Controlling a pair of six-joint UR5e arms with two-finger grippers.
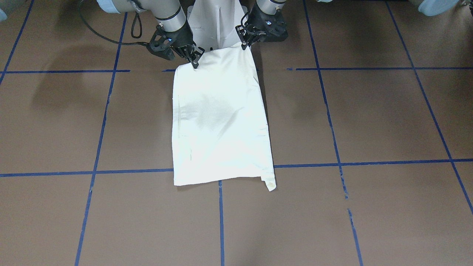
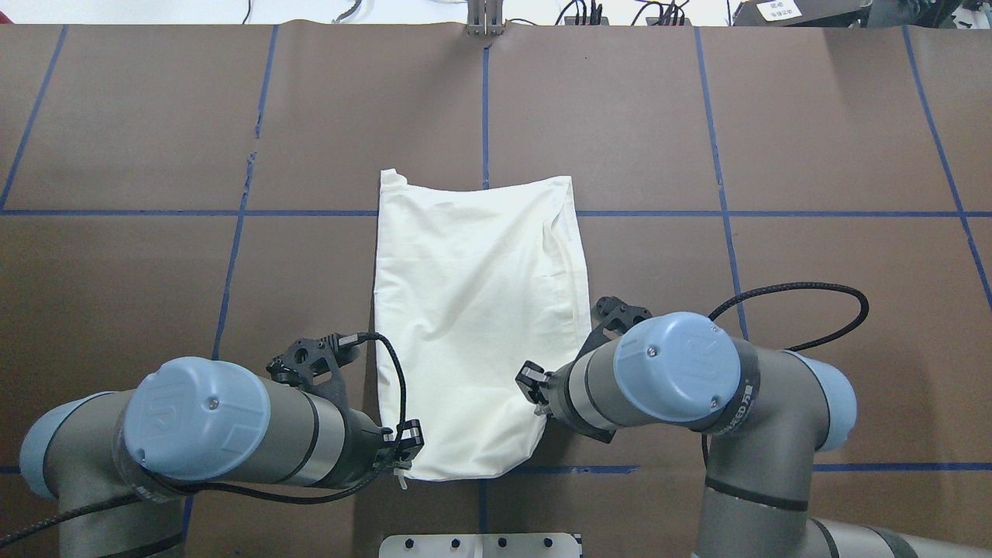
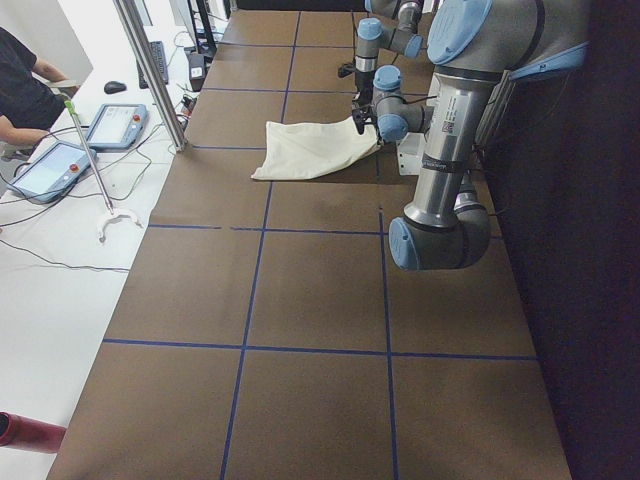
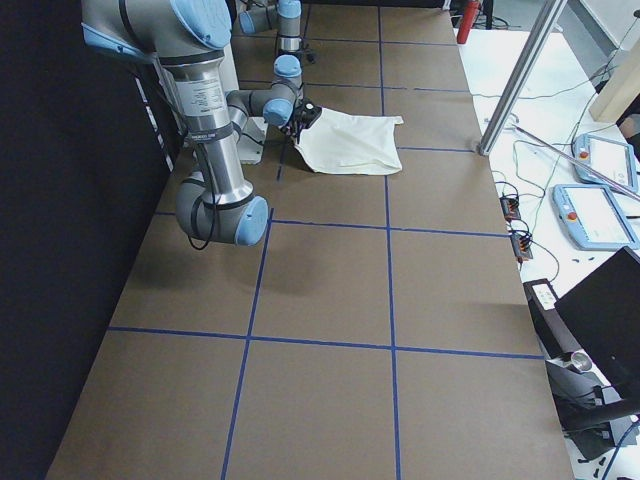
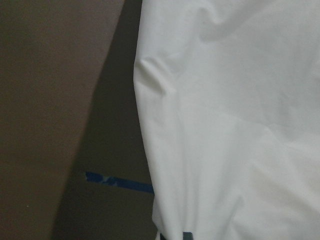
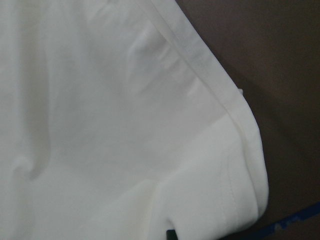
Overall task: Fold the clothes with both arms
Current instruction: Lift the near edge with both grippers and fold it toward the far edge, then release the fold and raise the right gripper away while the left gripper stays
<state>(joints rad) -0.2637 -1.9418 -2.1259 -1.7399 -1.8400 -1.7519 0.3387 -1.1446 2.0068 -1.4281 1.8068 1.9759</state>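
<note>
The cream T-shirt (image 1: 221, 122) (image 2: 473, 310) lies folded into a long strip with its plain side up, running away from the robot. No print shows. My left gripper (image 1: 244, 45) is shut on the near left corner of the shirt (image 2: 403, 459). My right gripper (image 1: 194, 62) is shut on the near right corner (image 2: 536, 394). The near edge is lifted a little off the table, as the exterior left view shows (image 3: 310, 150). Both wrist views show cream cloth (image 5: 225, 125) (image 6: 100, 125) with brown table beside it.
The white pedestal base (image 1: 214, 22) stands just behind the shirt's near edge. The brown table (image 2: 775, 155) carries a grid of blue tape lines. A black cable (image 2: 783, 293) loops beside the right arm. A metal post (image 3: 150, 75) and tablets stand beyond the far edge.
</note>
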